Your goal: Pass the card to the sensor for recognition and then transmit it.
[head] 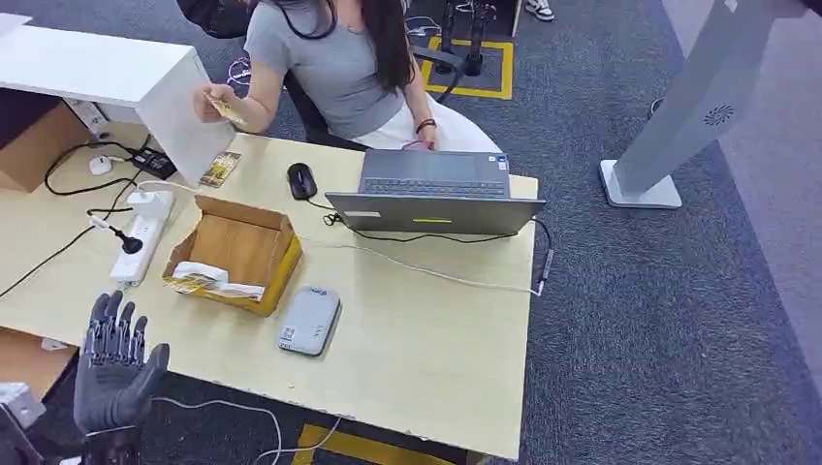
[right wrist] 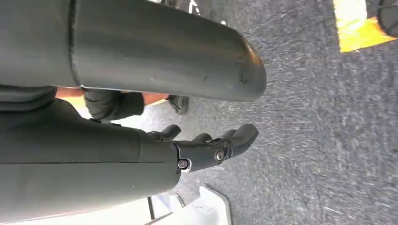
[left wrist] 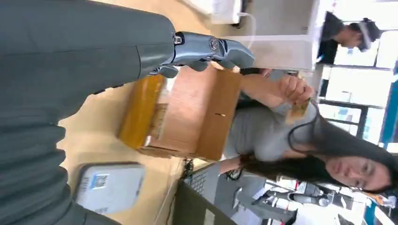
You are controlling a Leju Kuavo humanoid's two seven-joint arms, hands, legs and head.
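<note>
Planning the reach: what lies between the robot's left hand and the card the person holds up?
In the head view, the open cardboard box sits on the table between the left hand and the yellowish card.

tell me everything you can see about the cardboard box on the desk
The box is brown corrugated cardboard, shallow and rectangular, open on top with a flap standing at its far edge. One outer side looks yellow. It sits flat on the desk, between the power strip and the grey sensor, touching neither. Inside, at its near end, lie white packets or papers; what they are is unclear. Neither hand touches it.
</note>
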